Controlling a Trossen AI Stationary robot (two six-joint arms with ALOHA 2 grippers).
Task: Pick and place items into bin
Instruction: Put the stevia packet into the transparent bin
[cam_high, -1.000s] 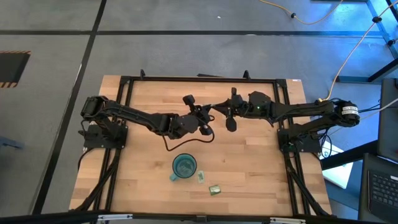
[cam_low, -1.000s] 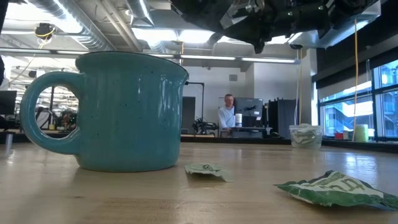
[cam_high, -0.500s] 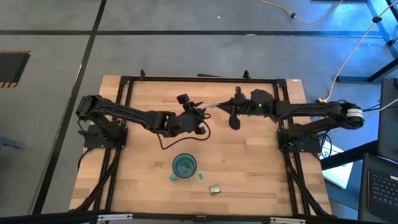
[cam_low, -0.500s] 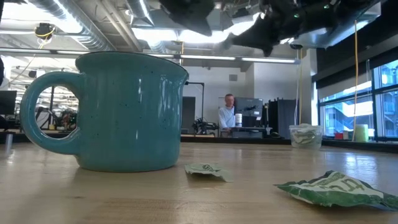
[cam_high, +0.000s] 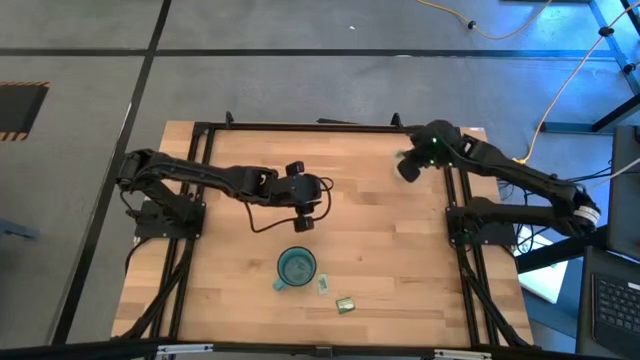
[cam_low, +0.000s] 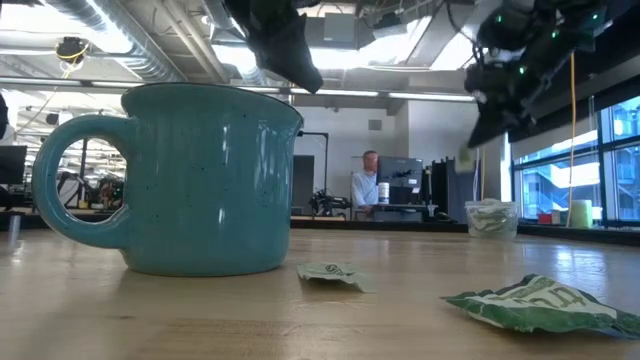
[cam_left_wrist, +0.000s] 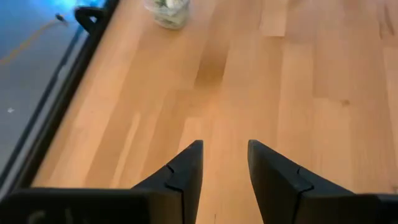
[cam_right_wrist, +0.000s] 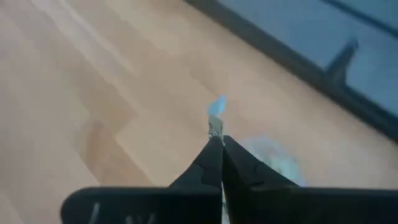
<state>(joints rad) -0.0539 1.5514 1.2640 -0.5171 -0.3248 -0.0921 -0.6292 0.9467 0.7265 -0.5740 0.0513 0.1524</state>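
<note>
Just below the right pincer (cam_right_wrist: 217, 144), clamped on a small pale-green flat packet (cam_right_wrist: 216, 112), sits the translucent whitish plastic cup (cam_right_wrist: 268, 157); arm swung out from mid-worktop. Left pincer (cam_left_wrist: 224, 163) retreated, part open, empty.

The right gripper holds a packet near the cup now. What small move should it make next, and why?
Probably lower a little and open. The right gripper is shut on a packet, and the bin lies blurred just beneath it; the low view shows the packet above the bin's rim.
</note>
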